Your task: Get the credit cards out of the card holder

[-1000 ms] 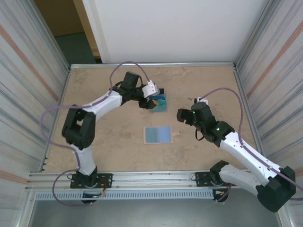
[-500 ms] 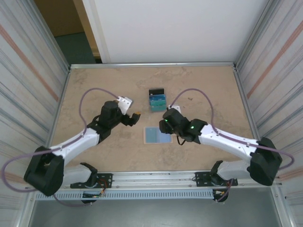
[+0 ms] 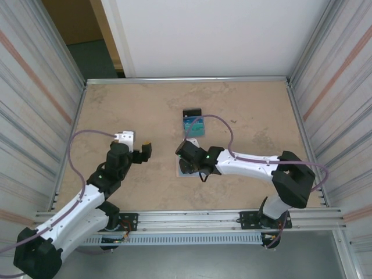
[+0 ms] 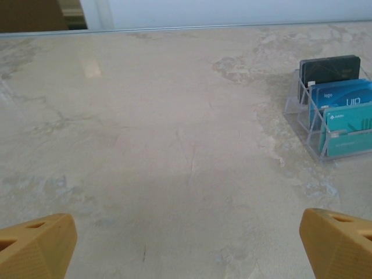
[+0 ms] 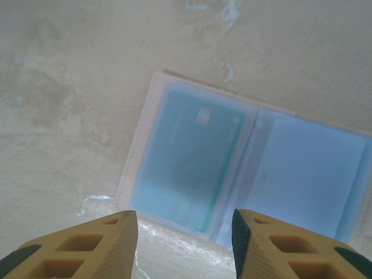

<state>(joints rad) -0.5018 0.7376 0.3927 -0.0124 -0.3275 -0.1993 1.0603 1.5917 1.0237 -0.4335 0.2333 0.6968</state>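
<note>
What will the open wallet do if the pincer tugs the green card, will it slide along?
It would probably slide: the card holder looks thin and light, and it lies flat on the smooth table. The credit card sits tucked inside it, so it may stick. The card looks stiff, but the holder would likely flop at its fold.

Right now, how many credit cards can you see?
4. A black card, a blue card and a teal card stand in the clear rack; a fourth card lies inside the open card holder. Others may be hidden.
</note>
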